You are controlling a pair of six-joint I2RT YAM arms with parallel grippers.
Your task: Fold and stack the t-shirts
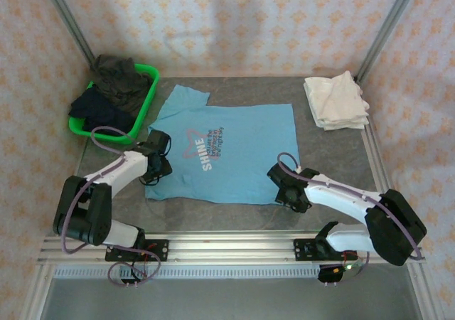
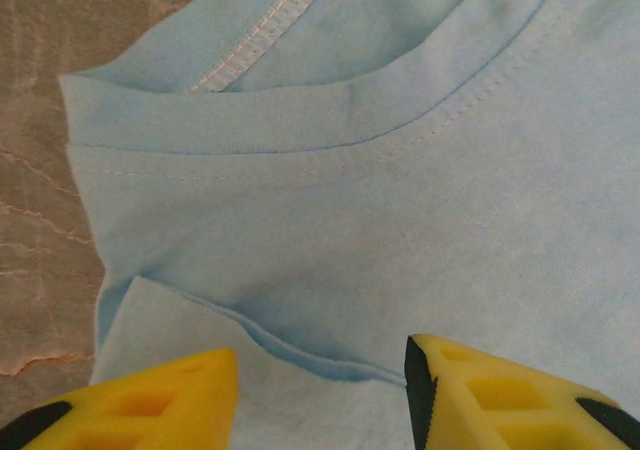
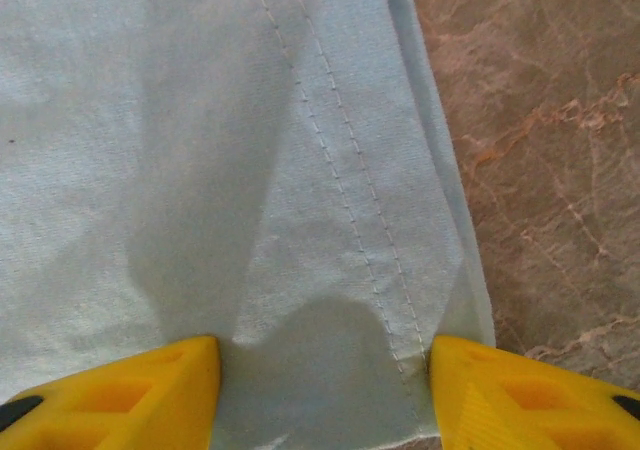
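Sky-blue t-shirt (image 1: 234,139) lay spread flat and print up in the middle of the surface (image 1: 234,210), collar toward the left arm. Left fingers (image 2: 150,405) stood apart over the cloth beside the collar. Right fingers (image 3: 520,390) were apart too, straddling the hem corner with cloth lying flat between them. I'd say pinch both layers at matching spots, then lift together so the fold runs straight. The green basket (image 1: 148,96) held a heap of dark clothes (image 1: 117,82). Folded cream-white tees (image 1: 335,101) sat far right, outside it.
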